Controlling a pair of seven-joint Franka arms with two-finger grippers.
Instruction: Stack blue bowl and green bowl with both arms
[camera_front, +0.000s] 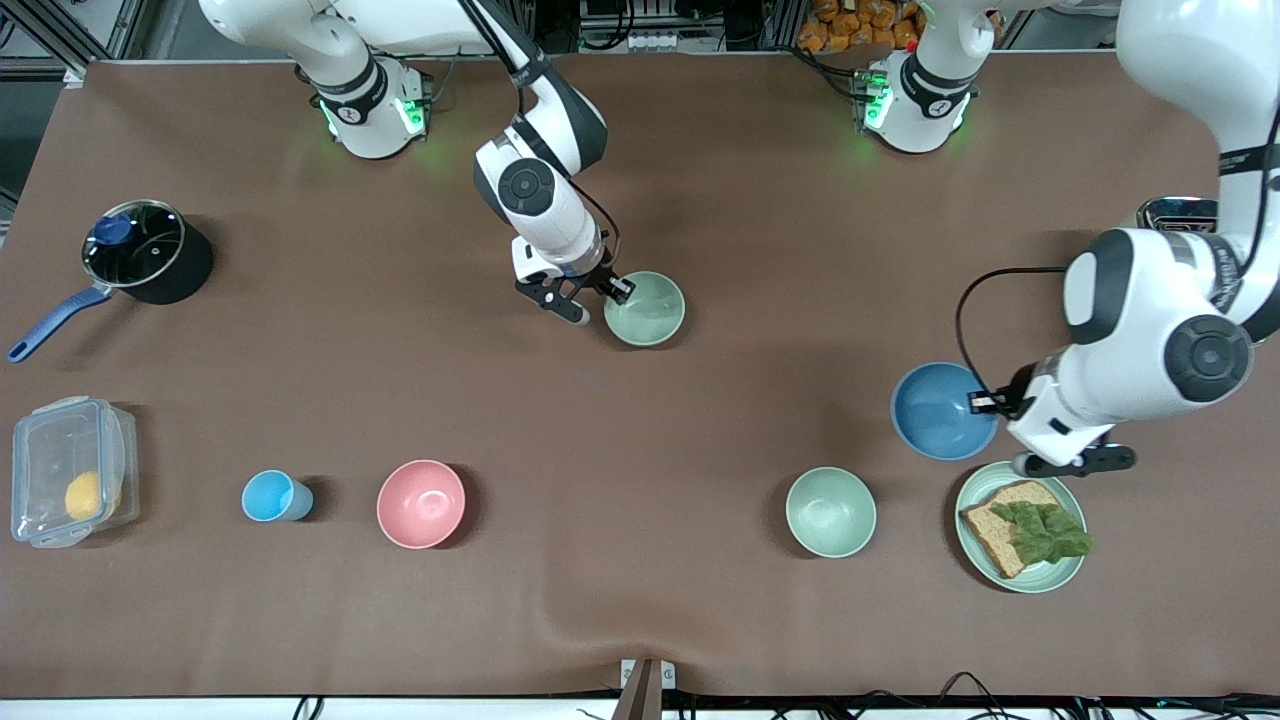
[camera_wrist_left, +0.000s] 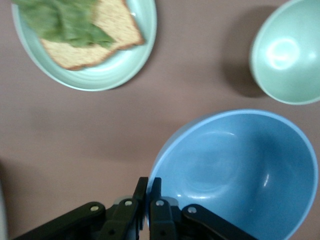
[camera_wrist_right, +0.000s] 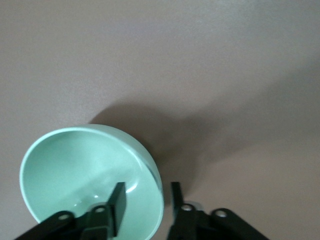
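The blue bowl (camera_front: 935, 410) is toward the left arm's end of the table, beside the green plate. My left gripper (camera_front: 984, 403) is shut on its rim, and the bowl looks tilted in the left wrist view (camera_wrist_left: 240, 170), where the gripper (camera_wrist_left: 148, 187) pinches the rim. A green bowl (camera_front: 648, 310) sits mid-table toward the robots' bases. My right gripper (camera_front: 598, 302) is open and straddles its rim, one finger inside the bowl (camera_wrist_right: 85, 165) and one outside, as the right wrist view shows (camera_wrist_right: 147, 197). Its twin green bowl (camera_front: 830, 511) stands nearer the front camera and also shows in the left wrist view (camera_wrist_left: 287, 52).
A green plate (camera_front: 1050, 582) with bread and lettuce lies under the left gripper's wrist and also shows in the left wrist view (camera_wrist_left: 100, 80). A pink bowl (camera_front: 421, 503), a light-blue cup (camera_front: 272, 496), a plastic box (camera_front: 70, 485) and a lidded pot (camera_front: 145, 250) stand toward the right arm's end.
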